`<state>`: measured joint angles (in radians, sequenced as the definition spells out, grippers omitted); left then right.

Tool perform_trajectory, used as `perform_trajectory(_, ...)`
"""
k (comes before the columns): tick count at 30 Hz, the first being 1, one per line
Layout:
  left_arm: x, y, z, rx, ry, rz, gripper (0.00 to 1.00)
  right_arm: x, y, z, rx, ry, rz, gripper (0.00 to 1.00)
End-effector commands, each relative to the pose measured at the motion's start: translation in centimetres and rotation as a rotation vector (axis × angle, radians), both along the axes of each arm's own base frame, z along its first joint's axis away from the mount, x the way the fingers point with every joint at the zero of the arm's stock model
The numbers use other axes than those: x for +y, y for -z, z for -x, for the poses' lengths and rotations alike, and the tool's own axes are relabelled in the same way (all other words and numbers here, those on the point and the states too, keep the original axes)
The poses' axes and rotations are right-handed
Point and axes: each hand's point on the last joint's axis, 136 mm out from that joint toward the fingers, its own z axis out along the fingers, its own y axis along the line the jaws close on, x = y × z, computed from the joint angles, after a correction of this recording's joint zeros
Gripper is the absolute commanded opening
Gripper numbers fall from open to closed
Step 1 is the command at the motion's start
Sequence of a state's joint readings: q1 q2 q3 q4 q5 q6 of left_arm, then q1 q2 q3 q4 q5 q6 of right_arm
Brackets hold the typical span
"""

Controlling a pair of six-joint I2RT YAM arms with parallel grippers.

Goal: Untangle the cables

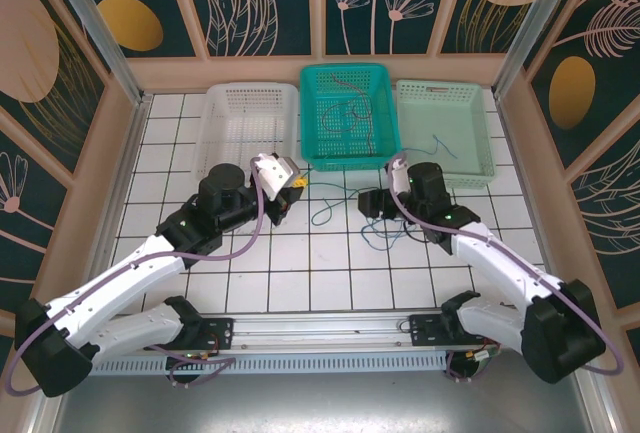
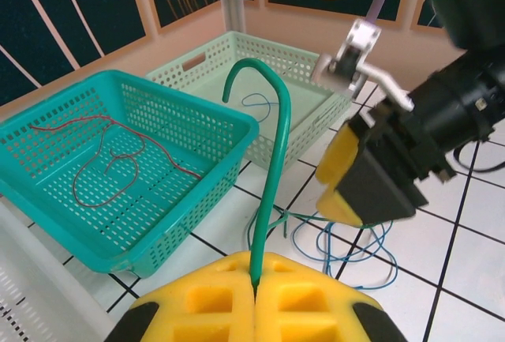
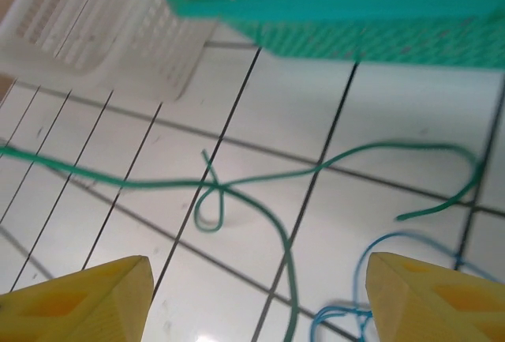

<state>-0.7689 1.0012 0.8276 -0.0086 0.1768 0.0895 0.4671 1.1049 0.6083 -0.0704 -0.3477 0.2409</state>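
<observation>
White tiles cover the bench (image 1: 300, 263), with floral panels behind. The left pincer (image 2: 255, 279) is closed on the green cable (image 2: 278, 137), which rises from between its yellow pads and hooks over above them; the clamped end is hidden. Ahead of it the right pincer (image 2: 355, 176) covers part of the blue cable (image 2: 347, 251) coiled on the tiles. The right pincer (image 3: 259, 267) gapes wide with nothing in it, green and blurred blue strands lying just below. A red cable (image 2: 170, 156) lies in the teal basket (image 2: 185, 99), beyond the left pincer.
</observation>
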Motion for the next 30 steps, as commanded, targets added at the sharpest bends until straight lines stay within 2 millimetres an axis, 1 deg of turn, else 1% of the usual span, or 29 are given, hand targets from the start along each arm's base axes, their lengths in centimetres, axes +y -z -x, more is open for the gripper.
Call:
perform_trajectory(1,-0.1,-2.3,0.3,-0.065,0.022,0.041,0.00,2.2,0.1,1.5,0.027,-0.130,-0.112,0.71)
perform_trajectory(4,0.0,-2.4,0.4,-0.073,0.023,0.046,0.00,1.9,1.6,1.7,0.064,-0.112,-0.092,0.70)
perform_trajectory(7,0.1,-2.9,0.7,-0.089,0.029,0.063,0.00,1.7,2.1,1.7,0.059,-0.103,-0.082,0.66)
perform_trajectory(8,0.2,-3.0,0.7,-0.093,0.029,0.066,0.00,1.7,2.0,1.6,0.053,-0.102,-0.086,0.62)
perform_trajectory(12,0.3,-3.3,0.9,-0.105,0.031,0.081,0.00,1.4,1.8,1.3,0.032,-0.082,-0.077,0.36)
perform_trajectory(15,0.4,-3.4,1.0,-0.108,0.024,0.096,0.00,1.2,1.9,1.4,0.022,-0.074,-0.077,0.17)
perform_trajectory(18,1.0,-3.8,0.4,-0.116,-0.027,0.121,0.00,1.0,2.1,1.8,0.017,-0.060,-0.081,0.02)
perform_trajectory(19,1.3,-4.0,0.1,-0.115,-0.056,0.141,0.00,1.0,2.3,1.9,0.015,-0.055,-0.078,0.00)
perform_trajectory(21,2.1,-4.9,-0.6,-0.120,-0.126,0.203,0.00,0.7,2.8,2.1,0.001,-0.028,-0.057,0.00)
perform_trajectory(23,2.4,-5.7,-0.8,-0.119,-0.147,0.277,0.00,0.7,2.8,2.3,-0.033,-0.006,-0.042,0.00)
perform_trajectory(26,1.9,-6.7,-0.4,-0.109,-0.109,0.351,0.00,1.0,2.2,2.7,-0.101,0.004,-0.030,0.00)
perform_trajectory(28,1.3,-7.0,0.1,-0.107,-0.067,0.355,0.00,0.7,1.9,2.8,-0.124,0.024,-0.020,0.00)
perform_trajectory(30,1.0,-6.8,0.0,-0.103,-0.055,0.331,0.00,0.0,1.9,2.7,-0.128,0.054,0.004,0.00)
